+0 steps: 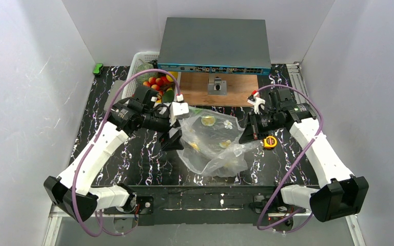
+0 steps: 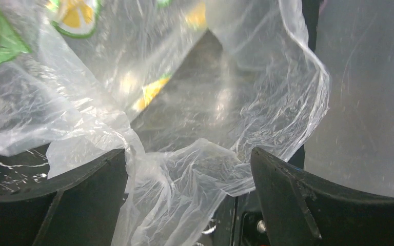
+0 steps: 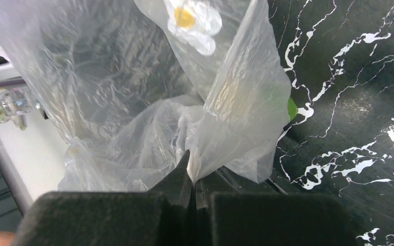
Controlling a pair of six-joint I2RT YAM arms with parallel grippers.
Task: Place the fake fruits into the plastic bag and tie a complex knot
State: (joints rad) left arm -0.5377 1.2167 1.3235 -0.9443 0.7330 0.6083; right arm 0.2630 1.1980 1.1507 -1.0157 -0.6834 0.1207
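While right tool (image 3: pixel 191 171) pinches plastic bag (image 1: pixel 213 143), left tool (image 2: pixel 187 161) spread wide

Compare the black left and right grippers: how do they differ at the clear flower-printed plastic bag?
The left gripper is open, the plastic bag loose between its fingers; the right gripper is shut, pinching a fold. The left meets the bag's left edge, the right its right edge. Both are black.

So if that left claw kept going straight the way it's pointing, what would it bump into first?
The bag: its clear film lies loosely inside the open left claw, so the claw would push into that at once. What lies behind the film is hard to judge.
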